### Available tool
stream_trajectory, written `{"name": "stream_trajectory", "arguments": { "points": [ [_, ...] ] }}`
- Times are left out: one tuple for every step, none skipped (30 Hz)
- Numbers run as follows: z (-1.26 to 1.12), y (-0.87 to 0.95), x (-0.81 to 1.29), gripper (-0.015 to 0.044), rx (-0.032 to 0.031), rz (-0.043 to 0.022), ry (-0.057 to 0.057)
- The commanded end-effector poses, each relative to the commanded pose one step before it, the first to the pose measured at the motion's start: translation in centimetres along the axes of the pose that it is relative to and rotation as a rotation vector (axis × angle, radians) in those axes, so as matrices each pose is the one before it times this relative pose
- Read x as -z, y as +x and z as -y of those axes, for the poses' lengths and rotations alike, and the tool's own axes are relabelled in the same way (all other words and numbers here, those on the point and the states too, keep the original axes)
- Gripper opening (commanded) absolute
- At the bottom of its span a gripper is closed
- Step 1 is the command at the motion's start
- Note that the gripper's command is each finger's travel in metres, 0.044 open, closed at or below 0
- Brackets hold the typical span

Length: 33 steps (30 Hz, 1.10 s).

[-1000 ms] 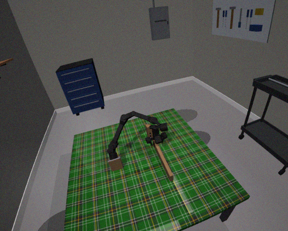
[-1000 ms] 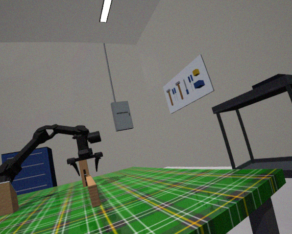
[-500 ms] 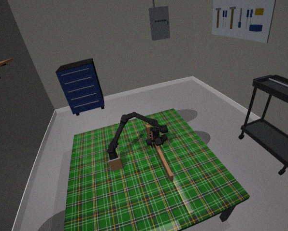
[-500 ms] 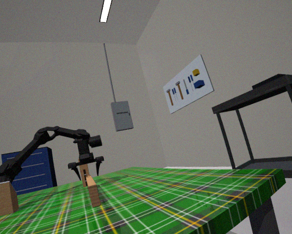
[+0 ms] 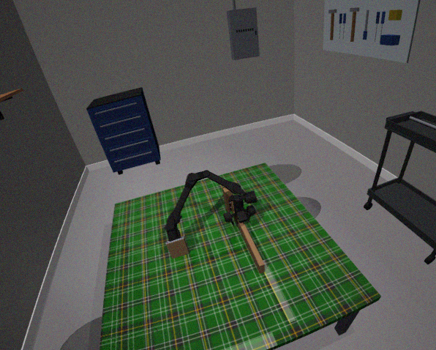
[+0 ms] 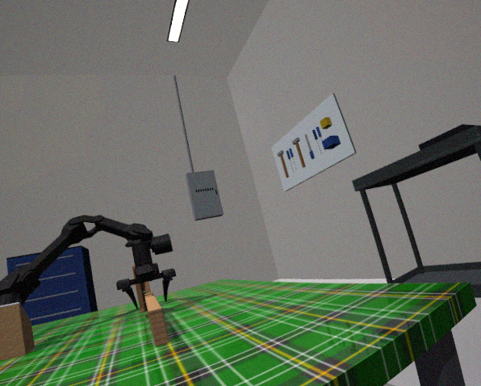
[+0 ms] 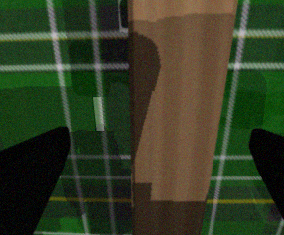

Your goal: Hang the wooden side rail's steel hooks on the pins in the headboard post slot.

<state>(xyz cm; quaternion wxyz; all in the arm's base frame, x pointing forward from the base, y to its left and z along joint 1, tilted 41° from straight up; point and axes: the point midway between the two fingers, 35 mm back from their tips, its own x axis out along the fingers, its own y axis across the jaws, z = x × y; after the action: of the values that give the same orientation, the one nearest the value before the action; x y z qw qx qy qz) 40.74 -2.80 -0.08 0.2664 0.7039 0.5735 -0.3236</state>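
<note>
The wooden side rail (image 5: 253,248) (image 6: 157,325) (image 7: 184,108) lies on the green plaid table (image 5: 211,301) (image 6: 315,315), one end at the upright wooden headboard post (image 5: 226,196) (image 6: 139,290), the other end resting on the cloth toward the front. My gripper (image 5: 238,219) (image 6: 149,302) (image 7: 159,136) is open, pointing down. Its fingers straddle the rail near the post end, with clear gaps on both sides in the wrist view. The steel hooks and the slot's pins are hidden by the gripper and the post.
The arm's brown base block (image 5: 178,249) (image 6: 4,332) stands left of the rail. Off the table are a blue drawer cabinet (image 5: 124,131) at the back wall and a black cart (image 5: 418,180) to the right.
</note>
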Motion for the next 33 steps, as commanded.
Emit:
{"name": "stream_trajectory", "arguments": {
  "points": [
    [0.196,0.92,0.068,0.044,0.00621,-0.00432,0.0061],
    [0.013,0.158,0.005,0.044,0.00002,-0.00017,0.0],
    [0.013,0.158,0.005,0.044,0.00002,-0.00017,0.0],
    [0.014,0.157,0.005,0.044,0.00002,-0.00019,0.0],
    [0.015,0.157,0.005,0.044,0.00002,-0.00019,0.0],
    [0.012,0.124,0.004,0.044,0.00002,-0.00016,0.0],
    [0.008,0.075,0.003,0.044,0.00001,-0.0001,0.0],
    [0.003,0.025,0.001,0.044,0.0,-0.00003,0.0],
    [0.0,0.0,0.0,0.044,0.0,0.0,0.0],
    [0.0,0.0,0.0,0.044,0.0,0.0,0.0],
    [0.0,0.0,0.0,0.0414,0.0,0.0,0.0],
    [0.0,0.0,0.0,0.0387,0.0,0.0,0.0],
    [0.0,0.0,0.0,0.0361,0.0,0.0,0.0],
    [0.0,0.0,0.0,0.0335,0.0,0.0,0.0],
    [0.0,0.0,0.0,0.0309,0.0,0.0,0.0],
    [0.0,0.0,0.0,0.0282,0.0,0.0,0.0],
    [0.0,0.0,0.0,0.0256,0.0,0.0,0.0],
    [0.0,0.0,0.0,0.023,0.0,0.0,0.0],
    [0.0,0.0,0.0,0.0204,0.0,0.0,0.0],
    [0.0,0.0,0.0,0.0177,0.0,0.0,0.0],
    [0.0,0.0,0.0,0.0151,0.0,0.0,0.0],
    [0.0,0.0,0.0,0.0125,0.0,0.0,0.0],
    [0.0,0.0,0.0,0.0099,0.0,0.0,0.0],
    [0.0,0.0,0.0,0.0092,0.0,0.0,0.0],
    [0.0,0.0,0.0,0.0085,0.0,0.0,0.0],
    [0.0,0.0,0.0,0.0079,0.0,0.0,0.0],
    [0.0,0.0,0.0,0.0072,0.0,0.0,0.0],
    [0.0,0.0,0.0,0.0065,0.0,0.0,0.0],
    [0.0,0.0,0.0,0.0039,0.0,0.0,0.0],
    [0.0,0.0,0.0,0.0013,0.0,0.0,0.0],
    [0.0,0.0,0.0,0.0,0.0,0.0,0.0],
    [0.0,0.0,0.0,0.0,0.0,0.0,0.0],
    [0.0,0.0,0.0,0.0,0.0,0.0,0.0]
  ]
}}
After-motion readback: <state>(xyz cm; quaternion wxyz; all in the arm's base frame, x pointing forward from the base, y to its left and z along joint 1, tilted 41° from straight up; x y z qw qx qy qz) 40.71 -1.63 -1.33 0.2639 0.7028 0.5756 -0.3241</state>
